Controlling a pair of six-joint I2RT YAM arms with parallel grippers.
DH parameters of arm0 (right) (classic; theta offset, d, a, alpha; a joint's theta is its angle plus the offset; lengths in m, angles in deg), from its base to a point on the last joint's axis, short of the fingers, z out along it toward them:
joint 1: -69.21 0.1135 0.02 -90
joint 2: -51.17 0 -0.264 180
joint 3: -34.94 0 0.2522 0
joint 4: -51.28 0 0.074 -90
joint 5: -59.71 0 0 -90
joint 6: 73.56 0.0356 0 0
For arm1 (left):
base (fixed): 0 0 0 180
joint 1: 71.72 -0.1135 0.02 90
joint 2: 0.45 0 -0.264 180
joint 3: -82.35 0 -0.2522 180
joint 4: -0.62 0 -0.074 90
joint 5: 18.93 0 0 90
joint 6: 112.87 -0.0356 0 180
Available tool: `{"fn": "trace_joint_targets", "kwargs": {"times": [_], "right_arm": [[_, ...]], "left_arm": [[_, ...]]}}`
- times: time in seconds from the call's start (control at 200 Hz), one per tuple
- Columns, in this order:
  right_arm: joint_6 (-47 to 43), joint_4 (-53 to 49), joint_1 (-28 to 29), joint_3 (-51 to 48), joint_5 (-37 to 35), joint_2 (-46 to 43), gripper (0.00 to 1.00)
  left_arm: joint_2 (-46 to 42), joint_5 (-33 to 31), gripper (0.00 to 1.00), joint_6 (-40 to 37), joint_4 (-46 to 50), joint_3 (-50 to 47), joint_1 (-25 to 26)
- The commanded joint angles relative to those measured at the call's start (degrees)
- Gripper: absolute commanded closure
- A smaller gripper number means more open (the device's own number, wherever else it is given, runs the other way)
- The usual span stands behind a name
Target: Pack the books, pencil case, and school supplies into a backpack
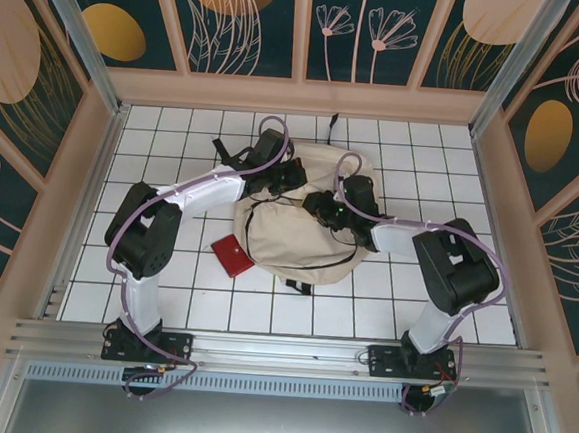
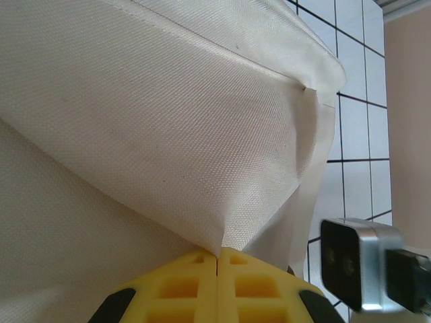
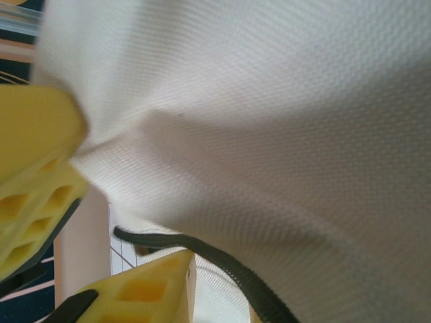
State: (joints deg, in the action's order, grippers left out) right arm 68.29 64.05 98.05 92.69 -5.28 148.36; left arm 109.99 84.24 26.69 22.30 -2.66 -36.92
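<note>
The beige backpack lies in the middle of the tiled table, with both grippers on its upper part. My left gripper is at its top left. In the left wrist view the yellow fingertips are pressed together on a raised fold of the backpack's fabric. My right gripper is over the bag's top middle. Its yellow fingers stand apart around the fabric edge and a dark zipper line. The red square supplies item lies flat by the bag's left side. The books and pencil case are hidden.
Black straps trail from the bag's top left. The right wrist's camera housing hangs close beside the left fingers. Wooden walls fence the table on three sides. Bare white tiles lie in front of the bag.
</note>
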Motion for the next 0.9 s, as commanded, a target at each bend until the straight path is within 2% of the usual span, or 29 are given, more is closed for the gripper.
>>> {"fn": "trace_joint_targets", "kwargs": {"times": [0.0, 0.05, 0.08, 0.225, 0.295, 0.4, 0.58, 0.766, 0.896], "right_arm": [[-4.71, -3.75, 0.24, -2.44, -3.72, -7.62, 0.69], [-6.94, -7.59, 0.32, -3.30, -4.75, -10.22, 0.67], [-8.16, -9.95, 0.42, -3.67, -5.53, -11.95, 0.66], [-11.07, -18.48, 0.52, -4.37, -9.03, -17.68, 0.54], [-10.22, -19.72, 0.52, -4.11, -9.59, -18.07, 0.49], [-6.22, -17.03, 0.76, -3.32, -7.72, -15.56, 0.42], [0.01, -11.27, 1.92, 0.88, -5.95, -6.87, 0.39], [2.07, -6.49, 2.19, 6.63, -5.15, 0.65, 0.41], [2.55, -5.33, 2.98, 8.31, -6.25, 1.85, 0.46]], "left_arm": [[-0.56, 2.07, 1.00, -1.71, 0.42, 1.62, -0.63], [-0.82, 2.12, 0.97, -1.91, 0.81, 1.72, -0.97], [-1.08, 2.16, 0.91, -1.92, 1.02, 1.71, -1.19], [-3.41, 1.98, 0.50, -2.27, 1.81, 0.68, -2.51], [-5.78, 0.97, 0.38, -2.40, 2.40, -0.93, -3.58], [-10.27, -1.56, 0.30, -2.61, 3.22, -5.06, -5.99], [-20.44, -6.42, 0.20, -2.47, 4.78, -15.90, -10.50], [-26.93, -8.29, 0.17, -2.45, 7.03, -25.13, -12.83], [-30.04, -9.17, 0.16, -2.52, 8.13, -31.09, -13.39]]}}
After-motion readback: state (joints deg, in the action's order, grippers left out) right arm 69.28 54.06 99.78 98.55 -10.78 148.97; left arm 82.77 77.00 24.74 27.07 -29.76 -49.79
